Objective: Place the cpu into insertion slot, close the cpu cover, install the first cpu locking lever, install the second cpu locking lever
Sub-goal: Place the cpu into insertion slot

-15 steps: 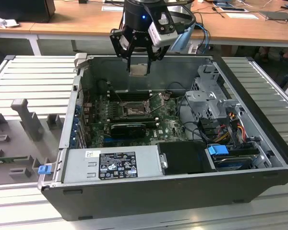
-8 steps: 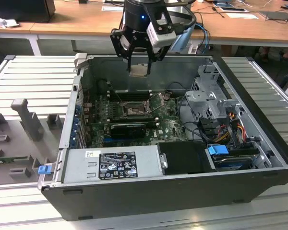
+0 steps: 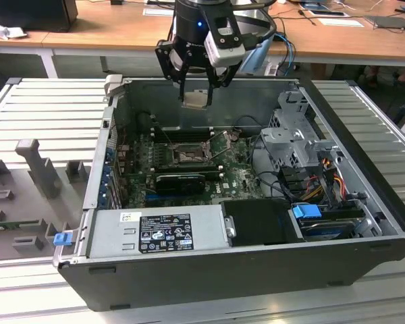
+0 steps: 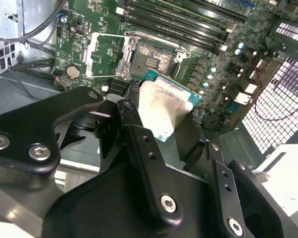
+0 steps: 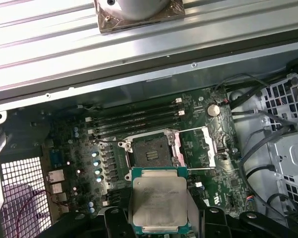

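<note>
My gripper (image 3: 196,91) hangs above the open computer case, shut on the cpu (image 3: 194,100), a flat tan-grey square chip. Both wrist views show the cpu (image 5: 158,201) (image 4: 164,106) held flat between the black fingers (image 4: 134,129), above the green board and well clear of it. The insertion slot (image 5: 151,151) (image 4: 151,58) (image 3: 188,156) lies bare below, just off to one side of the chip. Beside the slot, the silver cpu cover (image 5: 196,146) (image 4: 107,54) is swung open. A thin wire locking lever (image 3: 222,145) stands raised by the socket.
Long black memory slots (image 5: 134,119) run beside the socket and a black card (image 3: 181,181) lies in front of it. A grey power supply (image 3: 155,231) lines the near case wall. The drive cage (image 3: 298,138) and cables (image 3: 324,172) fill the exterior view's right.
</note>
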`<state>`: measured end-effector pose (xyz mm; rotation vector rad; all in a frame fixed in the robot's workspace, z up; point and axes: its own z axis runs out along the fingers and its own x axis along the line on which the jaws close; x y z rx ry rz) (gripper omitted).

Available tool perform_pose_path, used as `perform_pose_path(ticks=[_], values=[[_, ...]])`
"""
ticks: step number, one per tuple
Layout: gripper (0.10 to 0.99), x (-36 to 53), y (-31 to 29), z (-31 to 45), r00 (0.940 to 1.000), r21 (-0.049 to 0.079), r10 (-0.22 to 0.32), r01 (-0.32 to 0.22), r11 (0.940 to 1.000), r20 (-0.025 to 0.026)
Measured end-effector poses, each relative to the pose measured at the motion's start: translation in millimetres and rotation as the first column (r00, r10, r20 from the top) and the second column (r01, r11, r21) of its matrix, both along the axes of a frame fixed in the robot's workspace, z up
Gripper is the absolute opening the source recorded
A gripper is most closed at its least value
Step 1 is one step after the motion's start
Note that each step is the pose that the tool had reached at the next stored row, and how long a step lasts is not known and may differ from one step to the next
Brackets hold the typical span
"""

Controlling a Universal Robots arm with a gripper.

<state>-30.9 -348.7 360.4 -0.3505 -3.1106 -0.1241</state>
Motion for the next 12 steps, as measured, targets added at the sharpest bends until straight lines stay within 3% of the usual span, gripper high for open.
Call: perform_pose_path(ticks=[12], values=[[0.525,0.0,0.0,-0.1,0.9976,0.000,-0.069,0.069,0.9976,0.0001]])
